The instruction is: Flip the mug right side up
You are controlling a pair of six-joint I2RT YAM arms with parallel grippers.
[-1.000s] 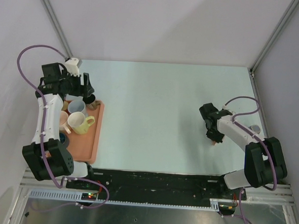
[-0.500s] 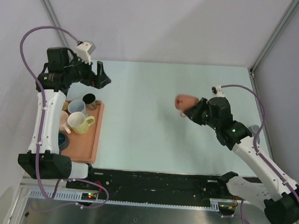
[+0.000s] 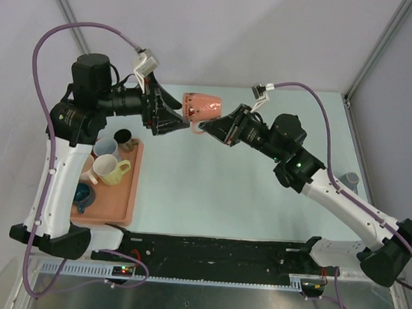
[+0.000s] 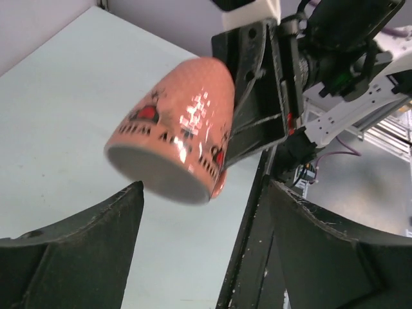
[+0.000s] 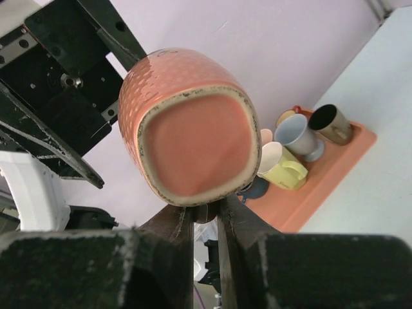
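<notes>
Upper centre, overhead view: my right hand point(image 3: 206, 124) pinches the pink mug point(image 3: 203, 106) aloft, sideways; my left hand point(image 3: 180, 115) gapes wide. Uprighting it and placing it remain, I judge.

one pink mug point(image 3: 203, 107), at least five more mugs point(image 3: 109, 168), one tray point(image 3: 119, 199), two arms point(image 3: 58, 168)

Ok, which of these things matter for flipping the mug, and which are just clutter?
In the job:
pink mug, on its side in the air
right gripper, clamped on it
left gripper, open, facing its mouth

Lying about:
orange tray
dark cup, grey mug, yellow mug and blue mug on the tray
</notes>
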